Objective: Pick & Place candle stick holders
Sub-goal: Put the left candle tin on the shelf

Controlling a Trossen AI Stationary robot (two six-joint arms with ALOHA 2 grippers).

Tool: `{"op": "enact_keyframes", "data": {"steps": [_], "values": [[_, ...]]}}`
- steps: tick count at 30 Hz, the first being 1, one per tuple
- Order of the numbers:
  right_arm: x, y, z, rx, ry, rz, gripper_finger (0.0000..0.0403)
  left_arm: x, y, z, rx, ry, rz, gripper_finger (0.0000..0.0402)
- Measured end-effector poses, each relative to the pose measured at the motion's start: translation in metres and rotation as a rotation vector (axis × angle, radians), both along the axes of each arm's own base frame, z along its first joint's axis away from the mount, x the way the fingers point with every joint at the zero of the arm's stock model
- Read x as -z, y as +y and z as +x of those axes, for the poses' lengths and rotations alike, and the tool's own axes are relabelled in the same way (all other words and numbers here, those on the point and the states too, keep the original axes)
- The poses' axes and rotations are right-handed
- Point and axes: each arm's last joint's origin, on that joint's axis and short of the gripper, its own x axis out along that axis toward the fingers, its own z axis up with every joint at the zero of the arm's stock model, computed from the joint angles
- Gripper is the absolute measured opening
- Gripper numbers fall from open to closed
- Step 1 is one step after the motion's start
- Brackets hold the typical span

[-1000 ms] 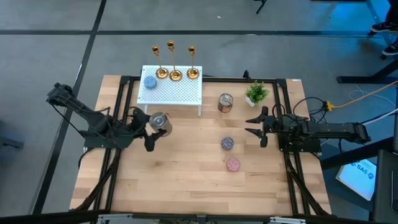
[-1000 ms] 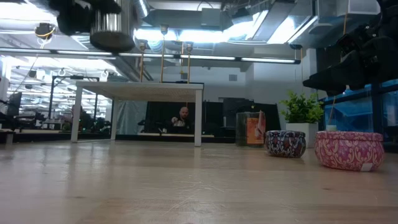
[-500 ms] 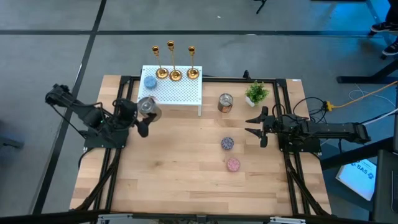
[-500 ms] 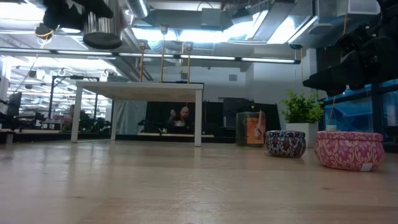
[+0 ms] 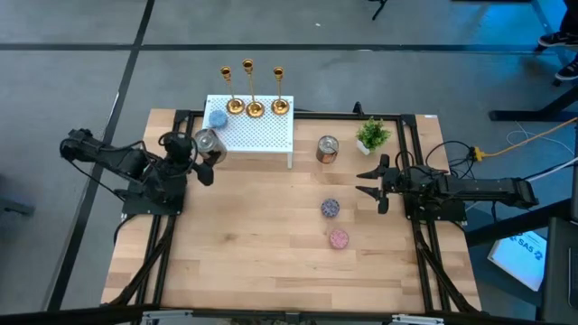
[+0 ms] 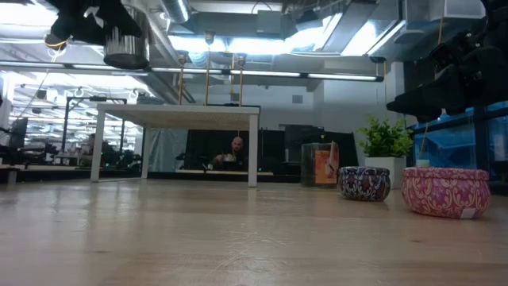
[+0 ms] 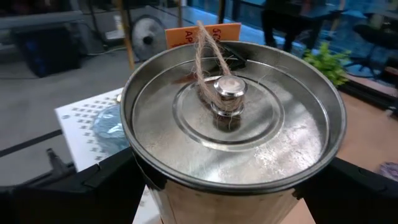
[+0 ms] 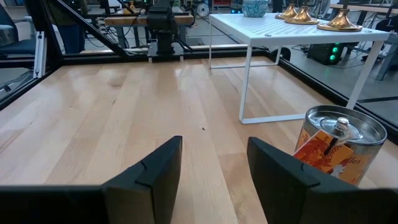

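The left gripper (image 5: 200, 155) pinches a shiny silver round tin (image 5: 207, 142) up in the air beside the white shelf (image 5: 262, 137). Three gold metal candlesticks (image 5: 256, 91) stand along the shelf's far edge. The right gripper (image 5: 370, 183) waits with its fingers spread, holding nothing.

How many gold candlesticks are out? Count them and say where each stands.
3. All stand in a row along the white shelf's far edge: left candlestick, middle candlestick, right candlestick. None seems hidden.

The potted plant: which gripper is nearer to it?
Right. The right gripper hangs just in front of the potted plant; the left gripper, holding a silver tin, is across the table.
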Motion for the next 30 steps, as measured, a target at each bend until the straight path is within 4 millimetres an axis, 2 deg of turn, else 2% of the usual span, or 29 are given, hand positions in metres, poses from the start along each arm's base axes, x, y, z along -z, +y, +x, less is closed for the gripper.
{"op": "enact_keyframes", "data": {"steps": [14,24,30], "values": [[0.0,0.0,0.0,0.0,0.0,0.0,0.0186,0.02,0.03,0.013,-0.271,0.094,-0.029,0.0351],[0.0,0.0,0.0,0.0,0.0,0.0,0.0186,0.032,0.048,0.039,-0.337,0.203,-0.045,0.0351],[0.0,0.0,0.0,0.0,0.0,0.0,0.0186,0.036,0.056,0.046,-0.372,0.211,-0.067,0.0351]]}}
